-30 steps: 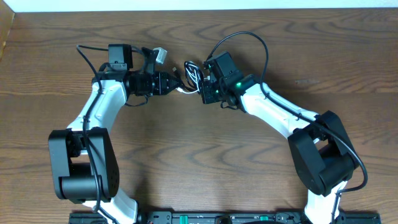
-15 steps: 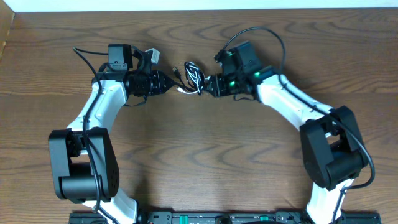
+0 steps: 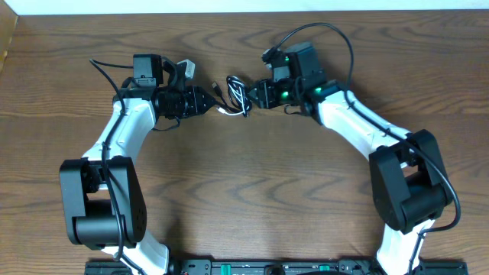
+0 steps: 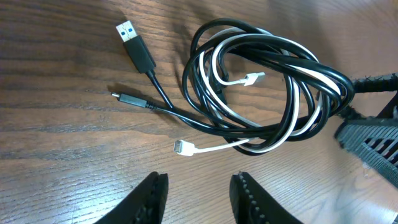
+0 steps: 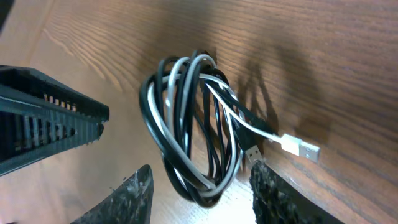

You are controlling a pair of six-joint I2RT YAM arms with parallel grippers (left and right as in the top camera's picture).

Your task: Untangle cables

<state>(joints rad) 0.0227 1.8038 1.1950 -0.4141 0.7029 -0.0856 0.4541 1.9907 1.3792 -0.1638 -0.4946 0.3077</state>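
Note:
The cables (image 3: 238,92) lie on the wooden table as one coiled bundle of black and white cord (image 4: 261,93), between my two grippers. A black USB plug (image 4: 134,37) and a white plug (image 4: 181,147) stick out on the left side. My left gripper (image 4: 198,190) is open just short of the white plug, with nothing between its fingers. My right gripper (image 5: 202,190) is open too. The bundle's (image 5: 193,137) near loop reaches in between its fingers (image 5: 134,196) without being pinched. In the overhead view, left gripper (image 3: 208,100) and right gripper (image 3: 257,93) face each other across the bundle.
The table's far edge (image 3: 244,10) runs well behind the bundle. A thick black arm wire (image 3: 336,34) loops above the right wrist. Bare wood (image 3: 244,176) stretches toward the front, between the two arm bases.
Both grippers have opened. The right arm rose a little and shifted toward the table's far edge, staying next to the bundle. The bundle now rests on the table between them.

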